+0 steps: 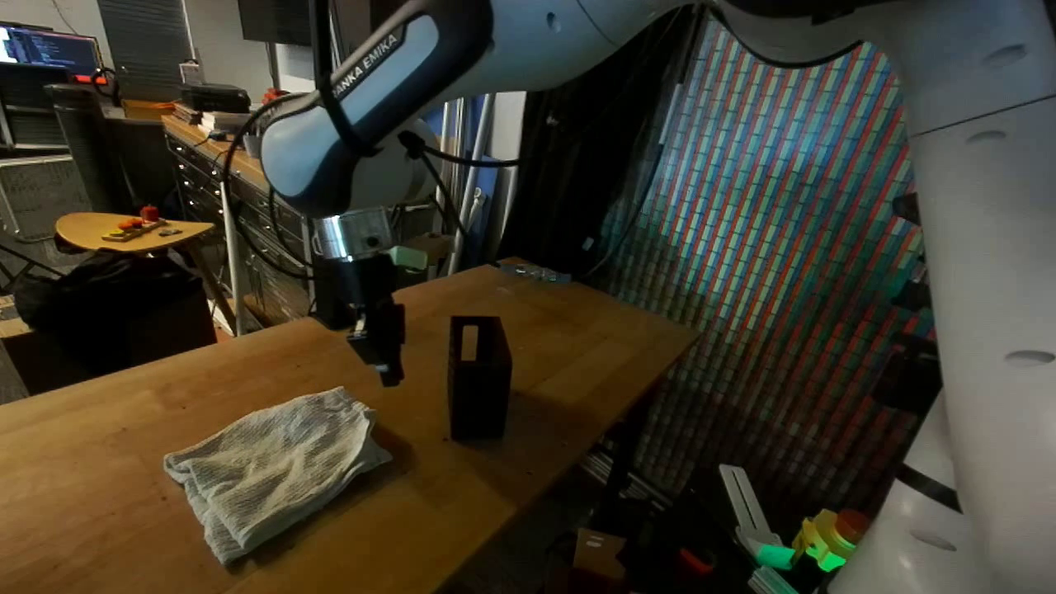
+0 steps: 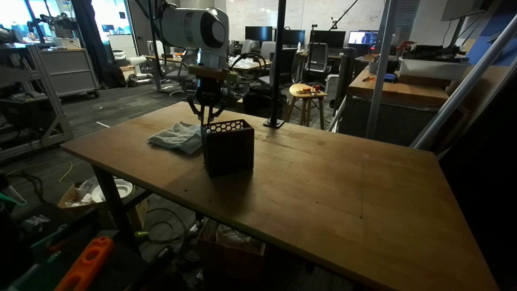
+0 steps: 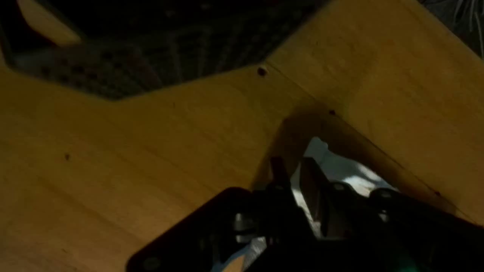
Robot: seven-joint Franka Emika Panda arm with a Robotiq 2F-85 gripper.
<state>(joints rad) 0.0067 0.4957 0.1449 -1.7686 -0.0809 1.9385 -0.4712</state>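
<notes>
My gripper (image 1: 389,373) points down above the wooden table, between a folded light cloth and a black box. Its fingers are a small gap apart with nothing between them; this shows in an exterior view (image 2: 206,117) and in the wrist view (image 3: 292,162). The cloth (image 1: 280,466) lies flat and rumpled below the gripper, apart from it. It also shows in an exterior view (image 2: 175,137) and, partly behind the fingers, in the wrist view (image 3: 349,170). The black box (image 1: 480,388) stands upright beside the gripper, with a honeycomb side (image 2: 228,151). Its lower part shows in the wrist view (image 3: 170,60).
The wooden table (image 2: 323,186) carries the cloth and box. A black post (image 2: 274,121) stands on a base plate at the table's edge. A small clear item (image 1: 535,272) lies at the table's far end. A stool (image 1: 132,229) with small objects stands beyond.
</notes>
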